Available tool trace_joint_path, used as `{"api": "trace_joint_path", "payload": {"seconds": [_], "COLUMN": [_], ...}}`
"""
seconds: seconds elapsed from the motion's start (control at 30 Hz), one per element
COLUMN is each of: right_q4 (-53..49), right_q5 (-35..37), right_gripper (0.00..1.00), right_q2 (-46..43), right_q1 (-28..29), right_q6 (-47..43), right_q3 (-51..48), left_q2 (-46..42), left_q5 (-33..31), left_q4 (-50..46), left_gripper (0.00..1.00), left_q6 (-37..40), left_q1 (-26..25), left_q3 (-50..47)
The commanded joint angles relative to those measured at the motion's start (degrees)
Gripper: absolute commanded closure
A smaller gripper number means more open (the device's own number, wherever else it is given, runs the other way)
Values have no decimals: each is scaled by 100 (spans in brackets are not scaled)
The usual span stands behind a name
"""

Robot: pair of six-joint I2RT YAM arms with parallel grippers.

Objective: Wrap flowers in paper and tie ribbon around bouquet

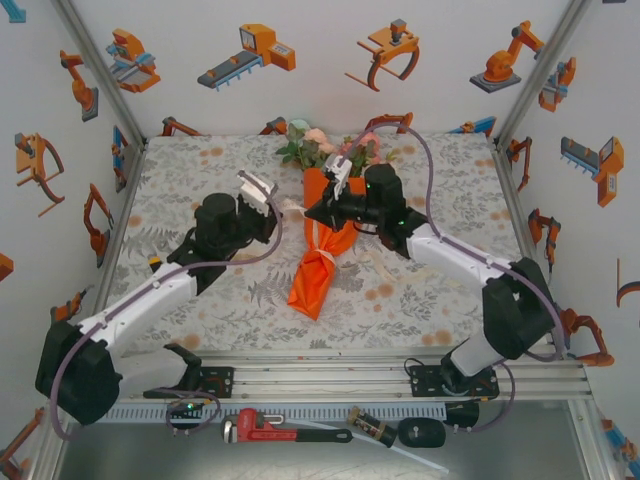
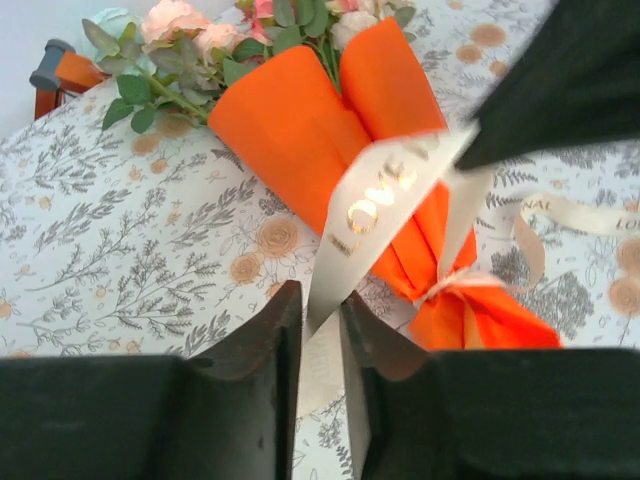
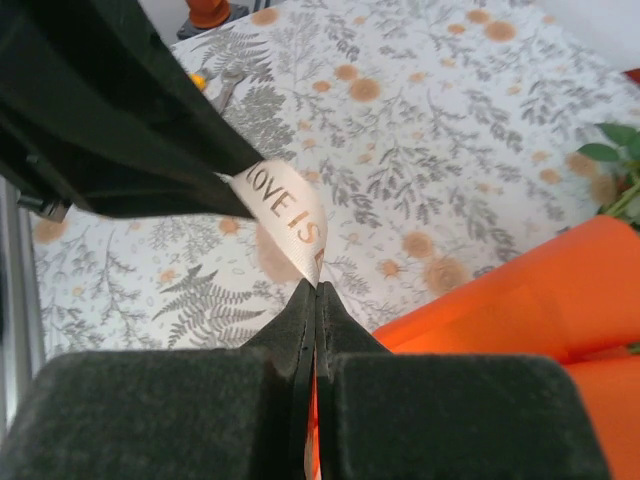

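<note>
On the floral-print worktop (image 1: pixel 240 310), centre: bouquet (image 1: pixel 318 268) lying flat, narrow end toward the arm bases, blooms toward the far wall. Paper (image 2: pixel 290 130) forms an orange cone, pinched in at the waist. Flowers (image 1: pixel 312 148) protrude from the wide far end. Ribbon (image 2: pixel 375 195) tied round the waist; one tail lies on the cloth, and a gold-lettered length rises off the cone. Right fingers (image 3: pixel 315 300) clamped shut on the ribbon. Left fingers (image 2: pixel 292 315) slightly apart, ribbon running through the gap.
</note>
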Motion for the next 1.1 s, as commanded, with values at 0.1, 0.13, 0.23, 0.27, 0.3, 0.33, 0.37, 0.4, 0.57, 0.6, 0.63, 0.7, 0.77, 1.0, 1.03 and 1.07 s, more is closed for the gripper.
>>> {"api": "trace_joint_path", "payload": {"seconds": [0.1, 0.13, 0.23, 0.27, 0.3, 0.33, 0.37, 0.4, 0.57, 0.6, 0.63, 0.7, 0.77, 1.0, 1.03, 1.07], "right_q4": [-42, -22, 35, 48, 49, 42, 40, 40, 32, 31, 29, 15, -28, -1422, -1700, -1939], "right_q5": [-1, -32, -125, -133, -135, -134, -126, -119, -122, -126, -131, -177, -185, 1379, 1592, 1768], "right_gripper": [100, 100, 100, 100, 100, 100, 100, 100, 100, 100, 100, 100, 90, 50, 50, 50], "right_q2": [-100, -96, -92, -92, -92, -90, -92, -92, -101, -98, -96, -89, -101, -900, -1068, -1218], "right_q1": [16, 15, 15, 20, 16, 16, 17, 20, 16, 17, 16, 18, 16, -171, -320, -475], "right_q6": [-263, -237, -186, -170, -144, -143, -140, -130, -129, -132, -124, -84, 2, 491, 771, 1058], "right_q3": [171, 184, 176, 172, 166, 160, 153, 144, 118, 107, 84, 68, 41, -165, -246, -320], "left_q2": [-78, -8, 236, 327, 427, 527, 596, 669, 871, 855, 833, 791, 769, 786, 792, 787], "left_q5": [832, 799, 906, 979, 1078, 1225, 1356, 1540, 1378, 1308, 1309, 1349, 1397, 1378, 1386, 1401], "left_q4": [532, 521, 646, 707, 782, 871, 927, 966, 960, 988, 1049, 1161, 1311, 1403, 1416, 1433], "left_gripper": [62, 59, 56, 56, 56, 56, 56, 56, 61, 64, 73, 95, 100, 100, 100, 100], "left_q6": [467, 465, 487, 492, 484, 470, 442, 402, 297, 290, 280, 244, 170, 113, 114, 107], "left_q1": [11, 11, 11, 17, 16, 14, 14, 18, 23, 24, 23, 36, 34, 39, 37, 30], "left_q3": [-31, 49, 237, 269, 310, 338, 360, 401, 504, 494, 475, 468, 454, 427, 409, 407]}}
